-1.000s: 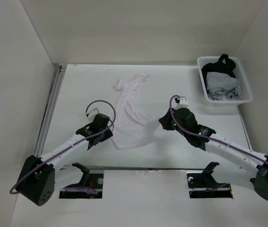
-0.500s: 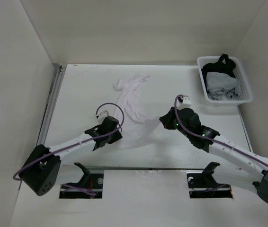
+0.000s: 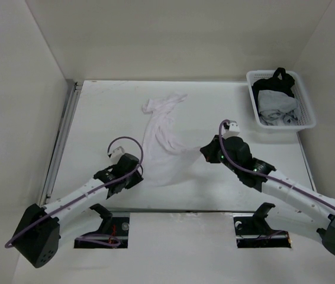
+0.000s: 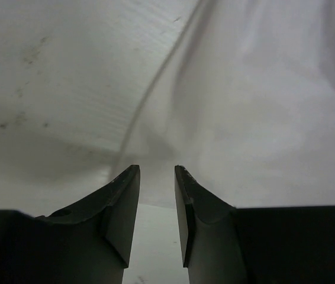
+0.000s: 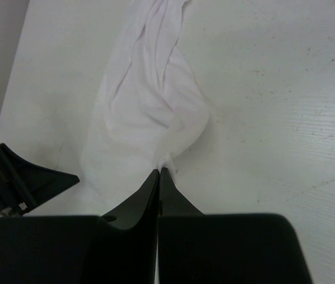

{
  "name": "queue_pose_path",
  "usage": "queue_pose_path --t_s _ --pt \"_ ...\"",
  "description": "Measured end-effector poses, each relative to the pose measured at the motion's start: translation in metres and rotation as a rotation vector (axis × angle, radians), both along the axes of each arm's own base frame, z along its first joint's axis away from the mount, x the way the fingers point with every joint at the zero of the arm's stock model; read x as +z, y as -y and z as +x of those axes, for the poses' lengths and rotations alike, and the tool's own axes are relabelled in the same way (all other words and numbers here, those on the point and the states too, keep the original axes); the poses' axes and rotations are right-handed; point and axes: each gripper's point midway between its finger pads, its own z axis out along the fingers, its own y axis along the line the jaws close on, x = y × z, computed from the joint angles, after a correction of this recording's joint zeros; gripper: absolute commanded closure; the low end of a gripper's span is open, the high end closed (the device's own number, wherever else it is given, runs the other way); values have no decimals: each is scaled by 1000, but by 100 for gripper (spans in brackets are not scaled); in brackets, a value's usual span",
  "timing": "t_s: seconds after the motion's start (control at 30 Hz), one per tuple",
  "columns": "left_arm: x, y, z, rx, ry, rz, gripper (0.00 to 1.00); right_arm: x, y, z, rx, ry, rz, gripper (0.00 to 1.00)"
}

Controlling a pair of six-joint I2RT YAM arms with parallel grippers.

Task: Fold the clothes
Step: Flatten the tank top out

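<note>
Right wrist view: my right fingers [image 5: 158,177] pinched shut on the clothes [image 5: 150,112], bunched at the far end, centre of the surface [image 5: 274,89]. Left fingers [image 4: 129,183] part open, empty (fabric edge just ahead). Spreading step, I judge; next: grip that edge.

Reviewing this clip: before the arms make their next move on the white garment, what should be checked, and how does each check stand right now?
1. Right gripper grip on the thin white wrinkled fabric garment: ok, jaws shut on a pinch of its edge.
2. Left gripper grip: not ok, jaws apart with nothing between them; the cloth's edge lies just ahead.
3. Garment spread flat: not ok, still bunched at the far end.
4. Garment clear of the white plastic mesh basket: ok, well apart.
5. Left gripper touching the white table: cannot tell.
</note>
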Motion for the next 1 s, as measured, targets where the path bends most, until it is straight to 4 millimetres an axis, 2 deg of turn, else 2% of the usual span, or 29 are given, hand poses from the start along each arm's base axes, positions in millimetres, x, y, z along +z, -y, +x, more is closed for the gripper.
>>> queue_pose_path --t_s 0.07,0.17,0.27,0.37,0.5,0.6,0.7,0.83,0.93,1.0 --pt "-9 -11 -9 18 -32 24 68 1 0 0 0 2 2 100" --pt "-9 -20 -11 46 -33 32 68 1 0 0 0 2 2 100" --pt "-5 -19 -11 45 -16 24 70 -1 0 0 1 1 1 100" --pt "-11 -14 -15 24 -36 27 71 -6 2 -2 1 -8 -6 100" --pt "-15 3 -15 -17 -38 15 76 -8 2 -3 3 -10 -6 100" --pt "-15 11 -12 -28 -32 3 87 -9 2 -3 2 -14 -5 100" --pt "-17 14 -12 -34 -33 2 95 -9 2 -3 1 -14 -5 100" --pt "-16 12 -15 -37 -40 4 100 -11 2 -4 0 -19 -6 100" --pt "-4 7 -19 -45 -43 19 100 -10 3 -4 0 -16 -3 100" --pt "29 8 -9 -48 20 -2 100 -3 5 -7 -4 -8 -3 100"
